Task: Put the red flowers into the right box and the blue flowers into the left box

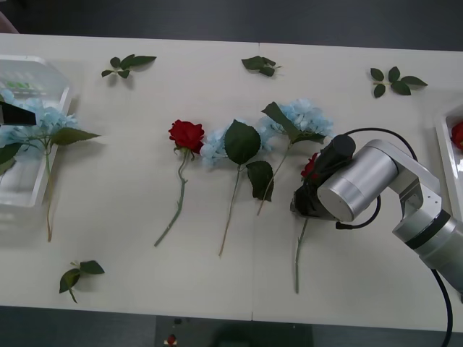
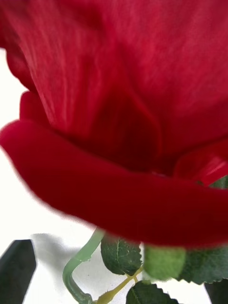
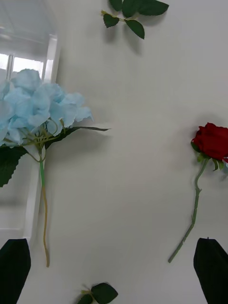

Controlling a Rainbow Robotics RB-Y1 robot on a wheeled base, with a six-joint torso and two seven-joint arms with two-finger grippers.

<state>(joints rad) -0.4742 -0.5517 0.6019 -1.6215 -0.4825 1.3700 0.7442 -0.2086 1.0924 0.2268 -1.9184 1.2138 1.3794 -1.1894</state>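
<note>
Right gripper (image 1: 307,199) sits low over the table (image 1: 130,282), directly above the rose (image 1: 310,166) nearest the robot's right. In the right wrist view its black fingers (image 2: 16,270) stand spread at the two corners, and the rose head (image 2: 123,118) looms between and beyond them, with leaves just under it; contact cannot be judged. That rose's stem (image 1: 298,253) runs toward the near edge. Left gripper (image 3: 114,270) hangs with its fingers (image 3: 211,268) apart, grasping nothing. Farther back lie a second rose (image 1: 187,134) and two blue flowers (image 1: 215,147), (image 1: 304,118), their stems side by side. At far left a blue flower (image 1: 40,123) lies across the rim of the clear box (image 1: 61,101), its stem out on the table. At far right the white box (image 1: 445,144) holds something red (image 1: 457,135). Leaf sprigs (image 1: 128,65) lie scattered near the far edge.
</note>
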